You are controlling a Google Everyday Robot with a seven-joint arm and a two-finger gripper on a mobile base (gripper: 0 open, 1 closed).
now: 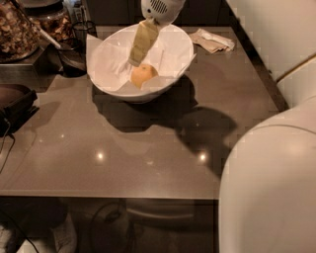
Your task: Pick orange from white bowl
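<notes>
The white bowl point(175, 59) stands at the far middle of the brown table, lined with crumpled white paper. The orange point(143, 75), small and yellow-orange, lies inside it near the front wall. My gripper point(135, 61) reaches down into the bowl from the top of the camera view, below its white wrist housing point(159, 9). Its tip is just above and slightly left of the orange, close to its top; I cannot tell whether it touches.
A crumpled paper napkin point(213, 40) lies right of the bowl. Dark containers with food point(17, 29) and a black ladle point(69, 55) stand at the far left, a dark object point(15, 105) at the left edge. My white body point(271, 192) fills the lower right.
</notes>
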